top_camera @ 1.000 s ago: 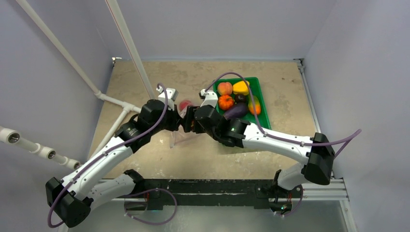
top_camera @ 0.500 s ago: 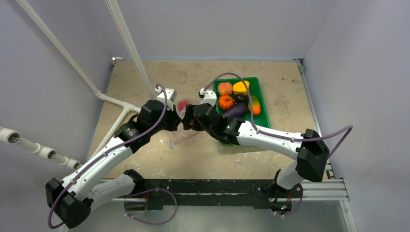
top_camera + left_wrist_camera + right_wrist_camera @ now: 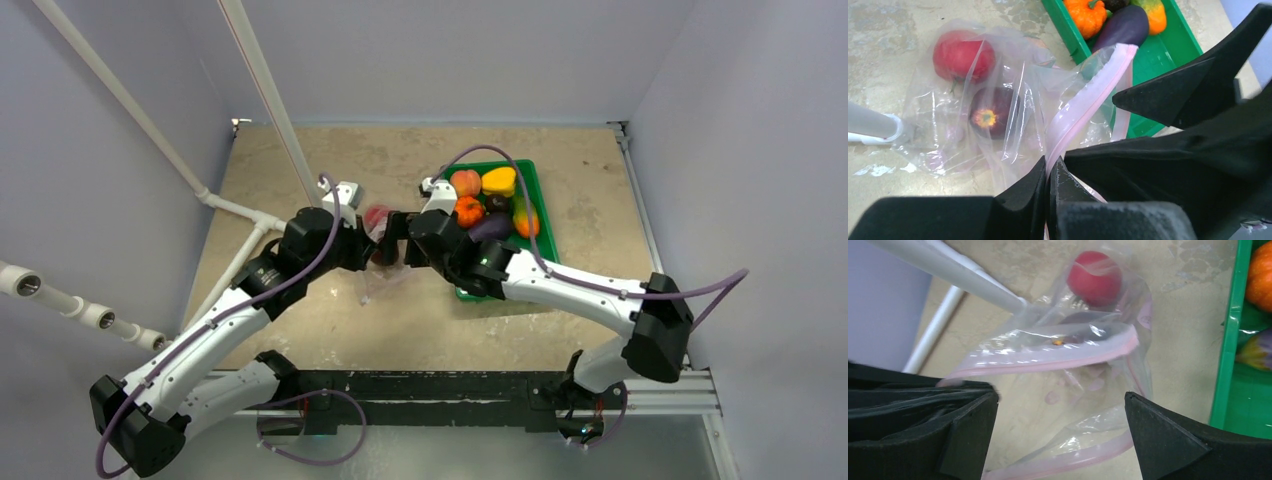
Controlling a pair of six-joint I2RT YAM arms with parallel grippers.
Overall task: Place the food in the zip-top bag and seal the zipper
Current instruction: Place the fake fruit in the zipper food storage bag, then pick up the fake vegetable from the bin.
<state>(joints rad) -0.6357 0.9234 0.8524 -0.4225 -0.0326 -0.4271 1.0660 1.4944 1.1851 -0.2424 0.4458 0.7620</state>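
Top cam, nearest you: both wrists crowd together over the bag [image 3: 385, 285], so the fingertips and most of the bag are hidden there; go by the wrist cams.

L gripper [image 3: 1048, 167] is clenched tight on the zipper [image 3: 1088, 100]; the pink strip runs straight into the closed tips. R gripper [image 3: 1060, 400] is spread wide w/ nothing pinched btwn its fingers. The bag's lower lip runs up to the right-hand finger, but you can't tell if they touch.

Vs a sec ago: R wrist sits a bit farther from its base and L wrist about where it was. Bag and tray are in about the same spots.

The bag lies crumpled on the table [image 3: 400, 150], mouth gaping, its two pink strips apart, so it's not sealed. Inside: a dark purple piece [image 3: 990, 112] w/ a yellow-orange end, and past it a round red one [image 3: 963, 55] at the far end. A small pale blob next to the purple one is too blurry to name. A white pipe [image 3: 948, 262] ends by the bag's far-left corner.

Just right of the bag is the green tray [image 3: 530, 166], its near end hidden under the R arm. In it: eggplant [image 3: 492, 228], orange pumpkin [image 3: 468, 211], an orange-green piece [image 3: 525, 218], a small dark one [image 3: 497, 203], then a peach [image 3: 465, 183] and a yellow piece [image 3: 498, 181] farthest back.
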